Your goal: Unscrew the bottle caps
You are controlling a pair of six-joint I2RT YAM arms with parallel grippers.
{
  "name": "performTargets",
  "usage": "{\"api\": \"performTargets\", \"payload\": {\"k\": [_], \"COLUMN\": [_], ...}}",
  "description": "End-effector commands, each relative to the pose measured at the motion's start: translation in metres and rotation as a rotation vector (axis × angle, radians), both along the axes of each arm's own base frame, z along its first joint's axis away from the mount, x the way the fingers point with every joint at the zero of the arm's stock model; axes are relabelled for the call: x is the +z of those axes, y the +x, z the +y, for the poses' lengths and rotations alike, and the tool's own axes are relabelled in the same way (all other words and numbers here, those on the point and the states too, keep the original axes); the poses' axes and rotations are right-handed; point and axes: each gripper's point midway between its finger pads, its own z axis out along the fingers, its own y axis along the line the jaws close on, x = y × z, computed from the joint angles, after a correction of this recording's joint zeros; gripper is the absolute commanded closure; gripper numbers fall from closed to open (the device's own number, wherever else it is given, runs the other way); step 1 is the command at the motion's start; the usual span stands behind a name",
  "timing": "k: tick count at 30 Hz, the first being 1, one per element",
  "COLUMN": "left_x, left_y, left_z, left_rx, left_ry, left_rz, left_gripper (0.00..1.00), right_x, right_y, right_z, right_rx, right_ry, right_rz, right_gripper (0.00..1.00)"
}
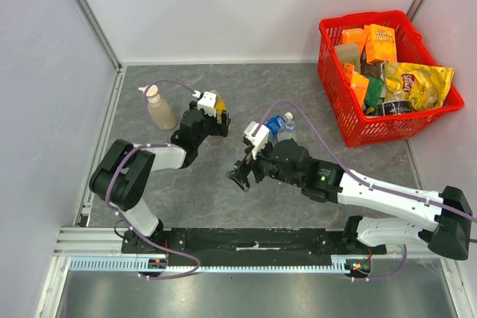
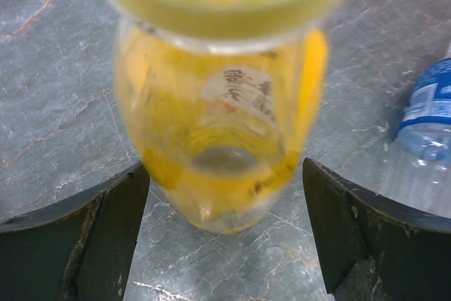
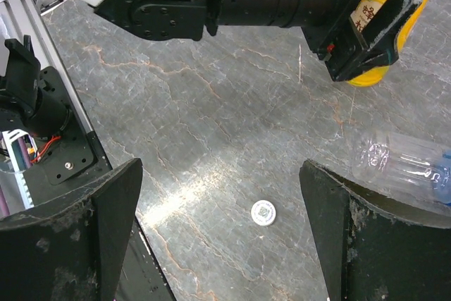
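Note:
A bottle of yellow-orange juice (image 2: pixel 218 125) stands upright on the grey marble table (image 1: pixel 186 184). My left gripper (image 2: pixel 225 244) is open around it, with a gap between each finger and the bottle. Its yellow neck ring is blurred close to the lens. From above, the juice bottle (image 1: pixel 219 103) shows just past the left gripper (image 1: pixel 216 115). A white bottle cap (image 3: pixel 263 212) lies flat on the table below my right gripper (image 3: pixel 222 237), which is open and empty. A clear bottle with a blue label (image 1: pixel 277 123) lies on its side beside the right gripper (image 1: pixel 238 176).
A beige pump-top soap bottle (image 1: pixel 159 109) stands at the left. A red basket (image 1: pixel 335 87) full of snack packs sits at the back right. The left arm's base and the aluminium rail (image 3: pixel 42 125) lie near the table's front edge.

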Motion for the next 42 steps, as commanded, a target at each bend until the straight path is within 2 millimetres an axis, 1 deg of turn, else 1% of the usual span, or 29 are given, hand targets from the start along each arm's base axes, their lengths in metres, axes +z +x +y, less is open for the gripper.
{"api": "performTargets", "payload": {"k": [1,3,4,5,10,11,12,14,15,20,25,30,33,38,40,41,42], "left_x": [0.055,0.068,0.078,0.083,0.12,0.129,0.143,0.16,0.172,0.211,0.23,0.243,0.254,0.262,0.26,0.259,0.255], "left_y": [-0.007,-0.011,-0.013,-0.018,-0.035,-0.04,-0.045,-0.053,-0.057,-0.084,-0.11,-0.13,-0.142,-0.151,-0.15,-0.149,-0.148], "left_z": [-0.011,-0.011,-0.009,-0.011,-0.003,-0.003,-0.001,0.001,0.001,-0.011,-0.03,-0.045,-0.053,-0.062,-0.064,-0.065,-0.066], "left_rx": [-0.051,-0.052,-0.051,-0.076,-0.073,-0.084,-0.09,-0.096,-0.106,-0.228,-0.375,-0.496,-0.575,-0.647,-0.655,-0.658,-0.661], "left_ry": [-0.101,-0.113,-0.122,-0.125,-0.144,-0.149,-0.155,-0.162,-0.174,-0.214,-0.249,-0.277,-0.295,-0.31,-0.31,-0.307,-0.303], "left_rz": [-0.092,-0.096,-0.109,-0.106,-0.149,-0.158,-0.174,-0.169,-0.178,-0.167,-0.085,-0.004,0.013,0.063,0.089,0.097,0.115], "left_gripper": [0.06,0.06,0.06,0.06,0.05,0.05,0.05,0.05,0.05,0.09,0.11,0.11,0.11,0.11,0.11,0.11,0.11], "right_x": [0.038,0.042,0.043,0.045,0.052,0.055,0.057,0.063,0.066,0.091,0.108,0.115,0.119,0.127,0.131,0.132,0.133], "right_y": [0.003,0.003,0.003,0.004,0.005,0.005,0.004,0.005,0.006,0.007,0.005,0.007,0.012,0.021,0.027,0.027,0.029], "right_z": [0.003,0.003,0.004,0.004,0.003,0.003,0.002,-0.003,-0.007,-0.028,-0.045,-0.056,-0.061,-0.065,-0.07,-0.07,-0.071], "right_rx": [-0.003,-0.001,-0.001,-0.001,-0.005,-0.003,-0.004,-0.021,-0.033,-0.088,-0.112,-0.124,-0.132,-0.109,-0.119,-0.1,-0.093], "right_ry": [0.083,0.093,0.095,0.098,0.115,0.12,0.124,0.142,0.147,0.213,0.247,0.242,0.232,0.236,0.246,0.254,0.261], "right_rz": [-0.036,-0.037,-0.036,-0.037,-0.042,-0.046,-0.046,-0.054,-0.058,-0.09,-0.126,-0.16,-0.177,-0.174,-0.172,-0.164,-0.156], "right_gripper": [0.02,0.02,0.02,0.02,0.02,0.02,0.02,0.02,0.02,0.02,0.02,0.02,0.02,0.02,0.02,0.02,0.02]}}
